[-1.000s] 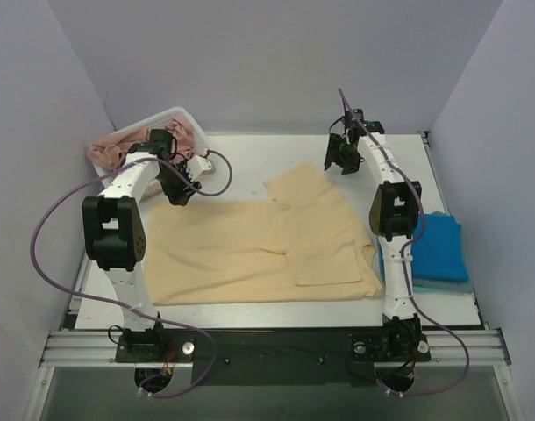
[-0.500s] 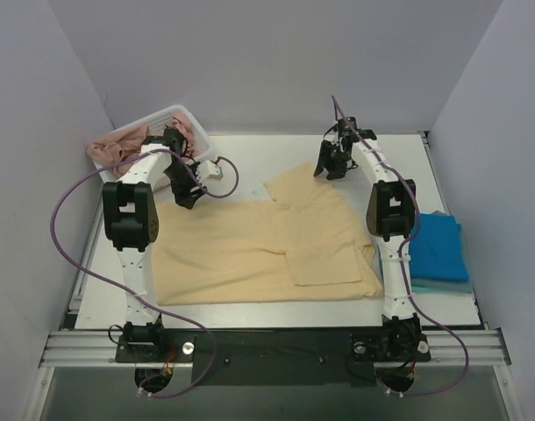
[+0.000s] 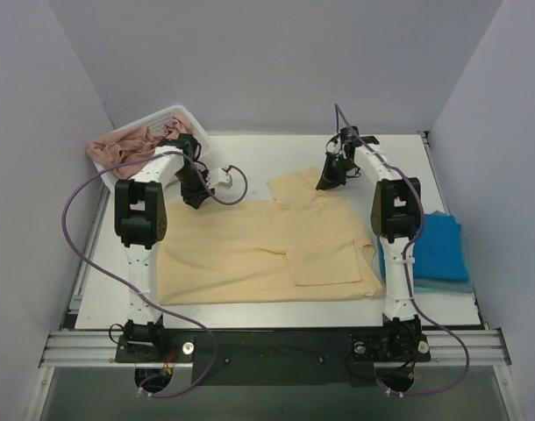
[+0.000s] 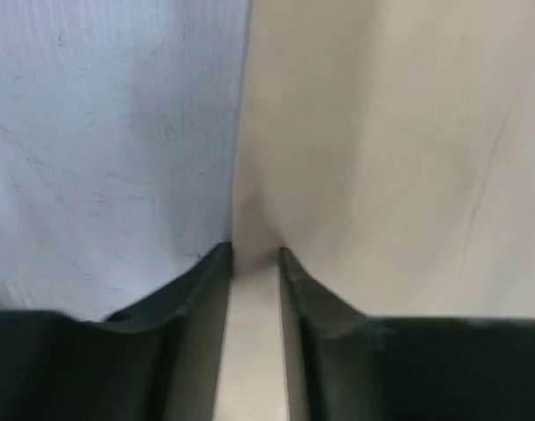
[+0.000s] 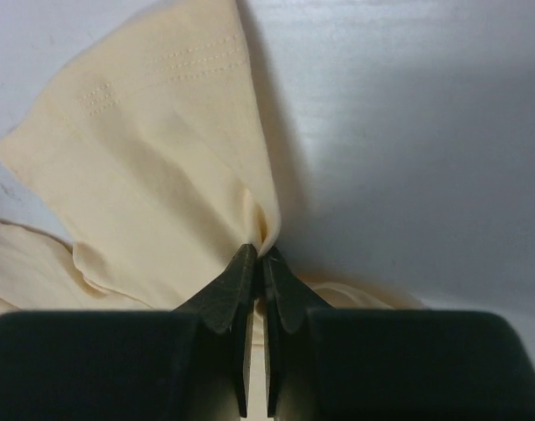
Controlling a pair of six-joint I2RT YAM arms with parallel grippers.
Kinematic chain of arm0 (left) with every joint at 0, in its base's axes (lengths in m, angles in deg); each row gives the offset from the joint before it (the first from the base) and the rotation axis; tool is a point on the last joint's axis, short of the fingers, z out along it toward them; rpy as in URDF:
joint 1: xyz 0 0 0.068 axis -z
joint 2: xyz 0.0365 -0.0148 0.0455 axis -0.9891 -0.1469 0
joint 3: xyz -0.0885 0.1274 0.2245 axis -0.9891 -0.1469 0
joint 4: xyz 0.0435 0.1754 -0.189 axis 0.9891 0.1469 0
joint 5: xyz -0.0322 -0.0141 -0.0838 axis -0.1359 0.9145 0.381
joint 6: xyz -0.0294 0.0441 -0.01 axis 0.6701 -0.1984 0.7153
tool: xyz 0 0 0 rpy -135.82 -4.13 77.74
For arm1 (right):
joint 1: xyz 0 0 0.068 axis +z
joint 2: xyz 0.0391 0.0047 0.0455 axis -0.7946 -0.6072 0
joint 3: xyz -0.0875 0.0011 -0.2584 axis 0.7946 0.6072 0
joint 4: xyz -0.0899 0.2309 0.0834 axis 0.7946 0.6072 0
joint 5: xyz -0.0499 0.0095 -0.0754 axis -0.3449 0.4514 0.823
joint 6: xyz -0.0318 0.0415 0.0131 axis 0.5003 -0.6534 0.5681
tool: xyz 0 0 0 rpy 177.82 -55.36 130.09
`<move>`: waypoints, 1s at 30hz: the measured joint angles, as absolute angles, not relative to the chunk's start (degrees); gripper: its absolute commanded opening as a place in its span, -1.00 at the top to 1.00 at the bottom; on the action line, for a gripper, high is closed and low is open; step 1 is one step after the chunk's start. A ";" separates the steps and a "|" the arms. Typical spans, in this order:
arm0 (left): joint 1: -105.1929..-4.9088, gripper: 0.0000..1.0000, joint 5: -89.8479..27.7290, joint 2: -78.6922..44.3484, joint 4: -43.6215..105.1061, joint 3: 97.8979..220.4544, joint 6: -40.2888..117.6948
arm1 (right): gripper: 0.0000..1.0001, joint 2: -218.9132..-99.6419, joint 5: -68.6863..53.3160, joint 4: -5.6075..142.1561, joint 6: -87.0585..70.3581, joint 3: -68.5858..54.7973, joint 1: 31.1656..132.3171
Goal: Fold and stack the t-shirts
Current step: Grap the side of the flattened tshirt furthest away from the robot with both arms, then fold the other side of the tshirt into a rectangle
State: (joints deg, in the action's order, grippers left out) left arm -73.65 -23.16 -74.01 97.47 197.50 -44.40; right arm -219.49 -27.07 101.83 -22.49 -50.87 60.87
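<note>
The pale yellow t-shirt (image 3: 250, 250) lies spread across the middle of the table, its right part folded in. My left gripper (image 3: 196, 200) is down at its far left corner. In the left wrist view the jaws (image 4: 255, 254) stand a narrow gap apart astride the shirt's edge (image 4: 381, 132), with cloth lying between them. My right gripper (image 3: 324, 182) is at the far sleeve. It is shut on a pinched fold of yellow cloth (image 5: 162, 158), which puckers at the fingertips (image 5: 260, 250). The blue t-shirt (image 3: 438, 250) lies folded at the right edge, beyond the right arm.
A white basket (image 3: 175, 116) with pinkish clothes (image 3: 118, 147) stands at the far left corner, just behind the left arm. Grey walls close in the table on three sides. Bare white tabletop (image 3: 267, 153) shows behind the shirt.
Both grippers came down onto the yellow shirt's far edge. The right one closed on the sleeve. The left one swung right from the basket and its jaws narrowed.
</note>
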 measured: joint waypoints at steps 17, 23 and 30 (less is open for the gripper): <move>-73.23 1.00 -26.41 -62.08 92.57 181.55 -37.58 | 1.00 -197.24 -30.57 100.93 -21.61 -28.93 60.10; -72.84 1.00 -27.68 -49.97 90.36 174.27 -34.50 | 1.00 -189.68 -31.00 100.43 -20.56 -20.10 60.17; -71.57 1.00 -28.84 -40.40 90.56 164.24 -29.48 | 1.00 -181.13 -30.55 99.91 -19.21 -8.25 60.76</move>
